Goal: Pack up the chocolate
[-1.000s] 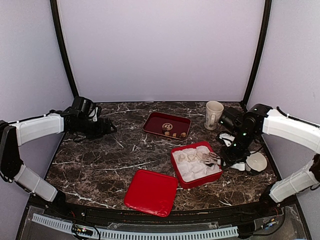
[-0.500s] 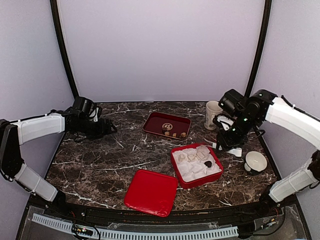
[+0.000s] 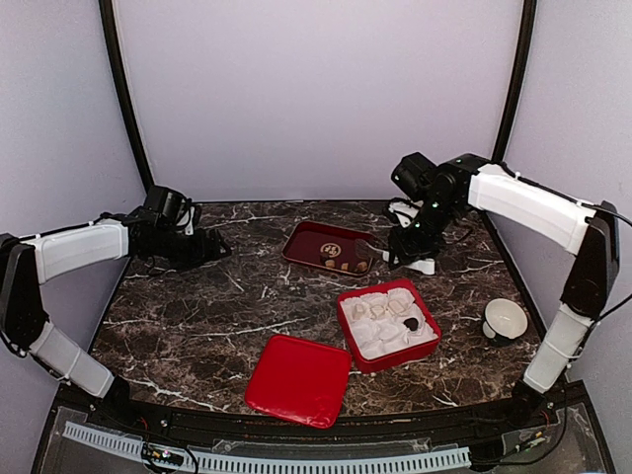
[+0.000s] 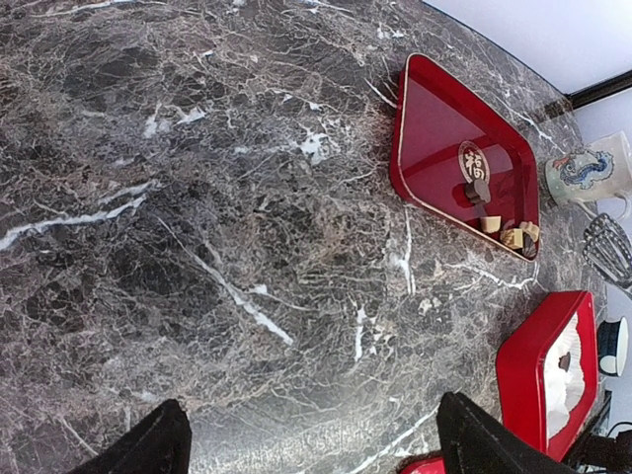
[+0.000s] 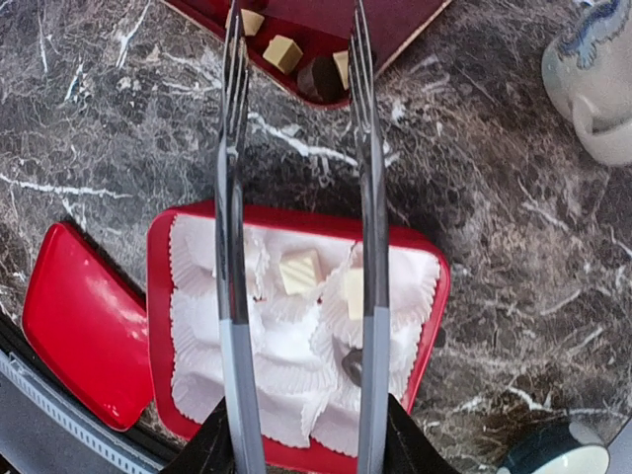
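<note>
The chocolate (image 5: 281, 51) is in two places. Five small pieces, tan and dark, lie close together along the near edge of the dark red tray (image 3: 311, 240). Four more, three cream and one dark, sit in the white paper cups (image 5: 286, 365) of the red box (image 3: 344, 326), whose lid (image 3: 299, 379) lies beside it.

The right gripper (image 5: 304, 444) holds a pair of metal tongs (image 5: 229, 247). Their arms stand apart with nothing between them, and the tips point toward the pieces in the tray. The left gripper (image 4: 311, 449) hangs wide open and empty, well apart at the left.

Because the pieces touch or nearly touch, the tongs could probably catch two at once or push one against the tray rim. A piece may also slip from the smooth metal on the way to the box. The mug (image 5: 597, 89) stands near the right arm and could be knocked; the bowl (image 3: 506, 318) is farther off.

The table (image 3: 217, 296) is dark marble with white veins. Pale lilac walls (image 3: 316, 99) and two black poles (image 3: 123, 99) close the room.
</note>
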You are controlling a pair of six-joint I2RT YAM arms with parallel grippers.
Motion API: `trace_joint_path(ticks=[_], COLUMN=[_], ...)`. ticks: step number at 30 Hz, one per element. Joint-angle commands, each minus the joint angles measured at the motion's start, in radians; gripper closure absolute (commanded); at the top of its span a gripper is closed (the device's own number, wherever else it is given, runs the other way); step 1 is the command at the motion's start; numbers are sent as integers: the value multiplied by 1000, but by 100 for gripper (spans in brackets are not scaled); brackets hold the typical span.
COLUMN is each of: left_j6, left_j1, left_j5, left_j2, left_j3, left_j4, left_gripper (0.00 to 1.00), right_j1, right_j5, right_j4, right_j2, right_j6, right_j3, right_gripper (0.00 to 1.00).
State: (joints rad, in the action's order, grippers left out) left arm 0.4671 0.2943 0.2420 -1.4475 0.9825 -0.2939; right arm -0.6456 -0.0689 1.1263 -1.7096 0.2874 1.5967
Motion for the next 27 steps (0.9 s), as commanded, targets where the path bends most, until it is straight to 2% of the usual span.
trace_joint_path(ticks=[1,15,27], left_j6=[2,8,-1], left_j1=[-2,-3,-4], left_j5=[-20,-26,-18], left_j2=[-12,-76,-117], left_j3=[30,63,85], left_j4=[-24,-13,-8], left_gripper=[11,12,11], right_j1=[20,23,1], right_j5=[-34,-95,-59], right_j4=[-70,-74,-43], right_j2=[-98,-393,-533], right_j6=[-60,-117,-138], right_j3=[106,374,477], right_gripper=[59,59,58])
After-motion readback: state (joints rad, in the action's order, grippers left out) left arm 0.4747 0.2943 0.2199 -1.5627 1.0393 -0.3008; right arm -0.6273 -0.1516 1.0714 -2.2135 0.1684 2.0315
